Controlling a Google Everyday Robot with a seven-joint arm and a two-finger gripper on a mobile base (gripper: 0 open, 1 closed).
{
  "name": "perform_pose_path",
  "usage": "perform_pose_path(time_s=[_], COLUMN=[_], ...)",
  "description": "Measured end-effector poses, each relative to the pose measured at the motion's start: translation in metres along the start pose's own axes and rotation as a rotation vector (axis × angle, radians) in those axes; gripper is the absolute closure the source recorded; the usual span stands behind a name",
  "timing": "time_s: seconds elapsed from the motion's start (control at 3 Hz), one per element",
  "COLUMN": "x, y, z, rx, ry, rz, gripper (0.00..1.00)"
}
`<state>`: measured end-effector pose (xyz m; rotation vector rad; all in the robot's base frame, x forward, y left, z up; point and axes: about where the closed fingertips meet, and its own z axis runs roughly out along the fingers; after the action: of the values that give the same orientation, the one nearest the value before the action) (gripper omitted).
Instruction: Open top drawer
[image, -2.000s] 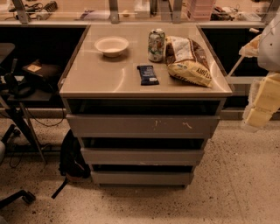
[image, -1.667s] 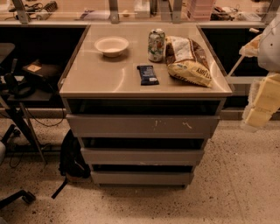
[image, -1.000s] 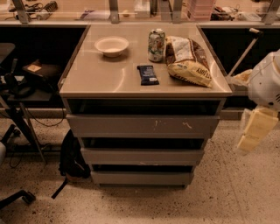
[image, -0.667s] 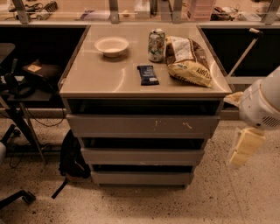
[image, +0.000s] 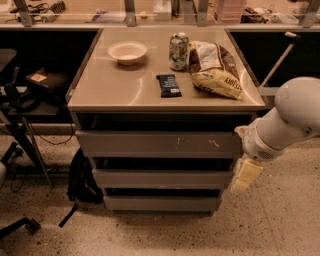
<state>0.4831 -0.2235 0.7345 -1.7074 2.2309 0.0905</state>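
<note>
Gripper (image: 246, 175) is seen at about four o'clock from the centre of the view, hanging below the white arm (image: 280, 125) that enters from three o'clock. It sits just beside the right end of the drawer stack, level with the gap between the upper two fronts. It is open, and nothing is seen to be held by it.

The top drawer (image: 157, 144) lies near the centre of the view, directly under the tan cabinet top (image: 120, 90). It is marked by small white scuffs (image: 214, 143) toward its three o'clock end. Its grey front appears fully pushed in, roughly in line with the middle drawer (image: 162, 178) and bottom drawer (image: 161, 202) below it at six o'clock. No tray is exposed.

The task is therefore judged to be at its very start: nothing has been opened, and no contact with the front can be made out. What is left is judged to be nearly everything. The gripper would have to be brought round toward nine o'clock, onto the front. As no handle is visible, a hold would have to be found, probably at the upper lip under the dark gap. The drawer would then have to be drawn outward.

On the cabinet top, at twelve o'clock from the drawer, a bowl (image: 127, 51), a can (image: 178, 51), a chip bag (image: 215, 70) and a dark snack bar (image: 169, 85) are set.
</note>
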Motion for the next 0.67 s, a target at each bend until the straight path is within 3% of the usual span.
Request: perform_pose_path(time_s=[0.33, 0.67], x=[-0.0174, -0.0174], y=[-0.0239, -0.0239], z=[0.0551, 0.0551], rx=[-0.018, -0.019], ry=[-0.031, -0.031], rz=[-0.002, -0.002], gripper=[0.0, 0.0])
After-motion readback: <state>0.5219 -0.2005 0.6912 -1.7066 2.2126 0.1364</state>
